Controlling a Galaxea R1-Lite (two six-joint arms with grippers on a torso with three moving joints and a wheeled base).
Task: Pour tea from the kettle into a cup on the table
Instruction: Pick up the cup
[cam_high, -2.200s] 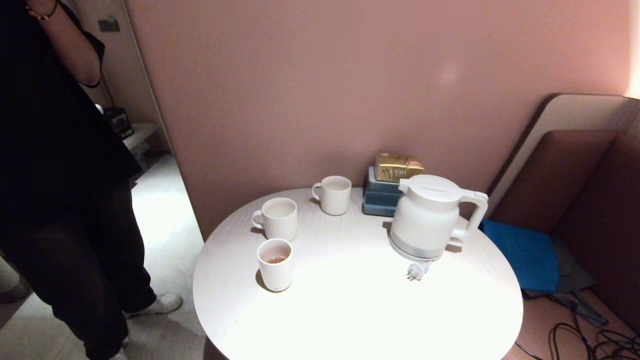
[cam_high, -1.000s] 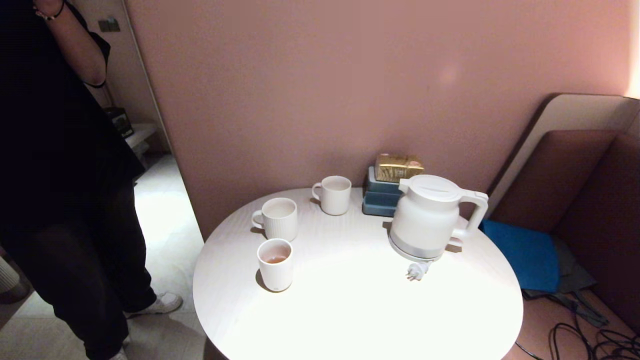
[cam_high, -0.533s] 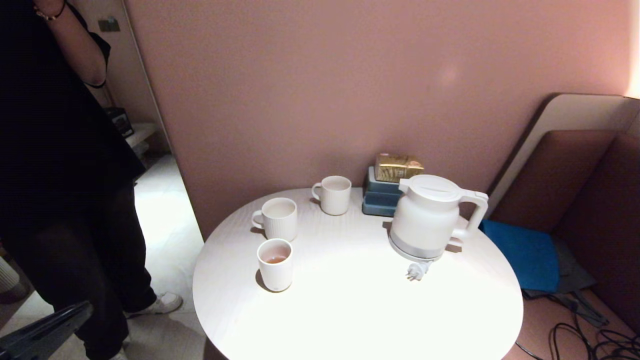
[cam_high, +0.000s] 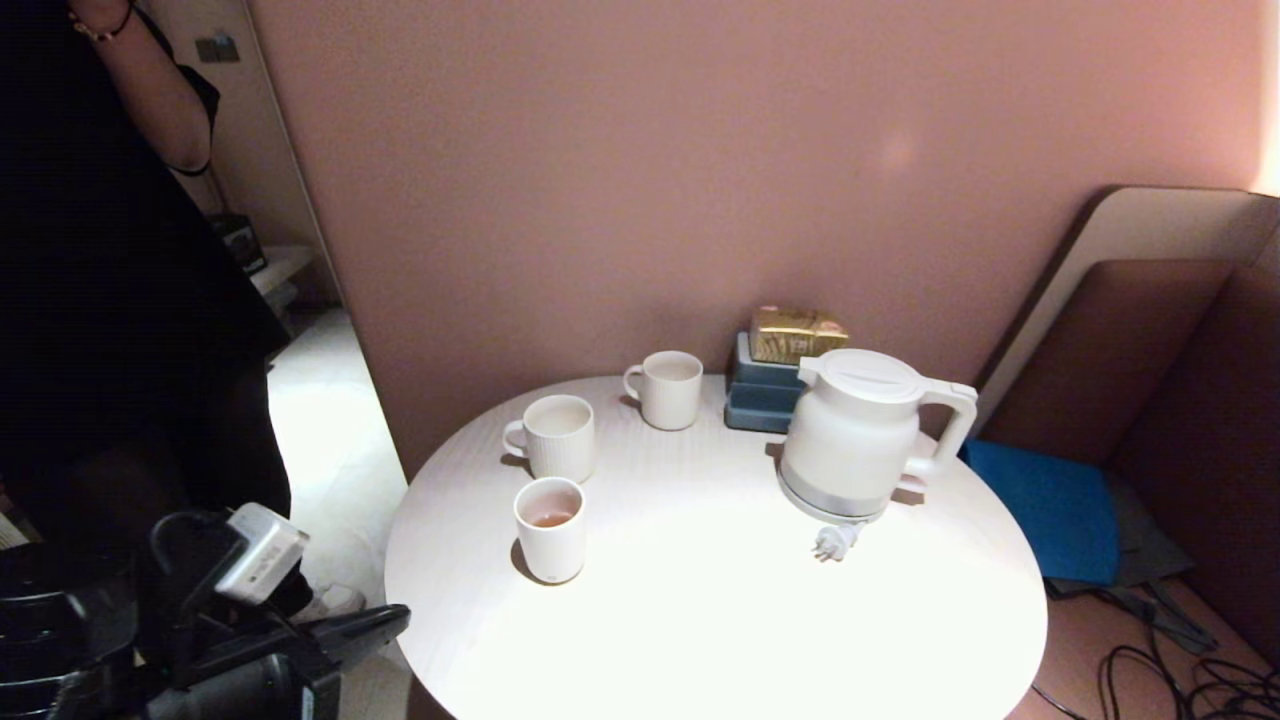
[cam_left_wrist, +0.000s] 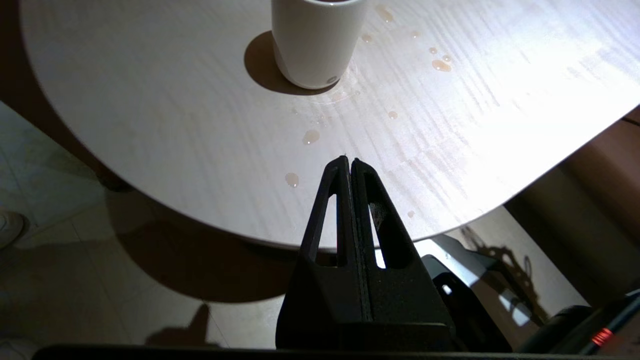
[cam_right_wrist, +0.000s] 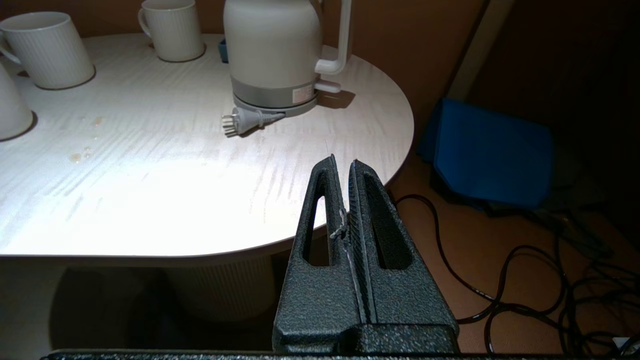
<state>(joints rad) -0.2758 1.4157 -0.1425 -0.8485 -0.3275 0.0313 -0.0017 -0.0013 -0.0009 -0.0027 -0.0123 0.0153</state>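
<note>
The white kettle (cam_high: 850, 435) (cam_right_wrist: 272, 50) stands on its base at the right of the round white table (cam_high: 700, 620), lid shut, handle to the right. Three white cups stand on the left. The front cup (cam_high: 550, 528) (cam_left_wrist: 317, 42) holds a little reddish-brown tea (cam_high: 550, 519). Behind it are a ribbed cup (cam_high: 555, 437) and a back cup (cam_high: 668, 390). My left gripper (cam_high: 395, 618) (cam_left_wrist: 348, 160) is shut and empty, off the table's front left edge, pointing toward the front cup. My right gripper (cam_right_wrist: 342, 162) is shut and empty, low at the table's front right edge.
The kettle's loose plug (cam_high: 835, 542) lies on the table in front of it. A blue box (cam_high: 760, 400) with a gold packet (cam_high: 795, 333) sits by the wall. Spilled drops (cam_left_wrist: 310, 136) dot the tabletop. A person (cam_high: 120, 300) stands at the left. Cables (cam_high: 1180, 680) lie on the floor.
My left arm has moved further into the head view at the lower left, beside the table's edge. Nothing on the table has moved.
</note>
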